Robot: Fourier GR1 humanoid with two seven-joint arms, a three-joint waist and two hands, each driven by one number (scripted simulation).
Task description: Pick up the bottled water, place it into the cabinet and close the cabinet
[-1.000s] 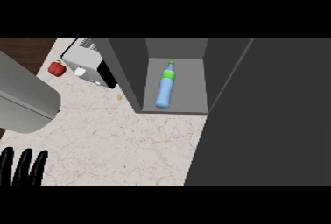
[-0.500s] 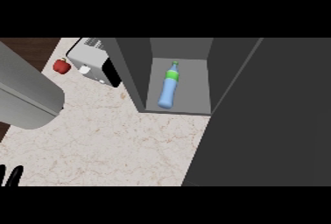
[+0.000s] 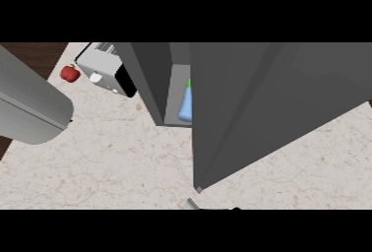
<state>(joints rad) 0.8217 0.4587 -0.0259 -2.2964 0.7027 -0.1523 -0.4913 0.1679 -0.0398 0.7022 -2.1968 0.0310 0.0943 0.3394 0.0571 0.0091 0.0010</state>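
A steep downward look at a pale, marbled table [image 3: 109, 162]. At the far left a broad grey forearm [image 3: 25, 110] slants in from the left edge, filling much of that side; its hand lies outside the view, so whether its fingers are apart or together cannot be told.

Just beyond the forearm, in the far left corner, a small red apple [image 3: 70, 73] sits near the table's edge, where a strip of dark wood [image 3: 33, 49] shows. Beside the apple, to its right, stands a white and black box-shaped appliance [image 3: 108, 74], set at an angle.

Next to the right comes the dark grey cabinet [image 3: 149, 78], its left wall rising toward the viewer. Inside it, through a narrow gap, part of the bottled water [image 3: 186, 106] shows: a light blue body with a green top pointing to the far side, lying on the cabinet floor.

The cabinet door [image 3: 269, 103], a large dark grey panel, covers most of the opening and hides the rest of the bottle. It spreads across the middle and right of the view.

At the near edge, below the door's lower corner, a small grey and black piece [image 3: 192, 204] pokes in; what it is cannot be told.
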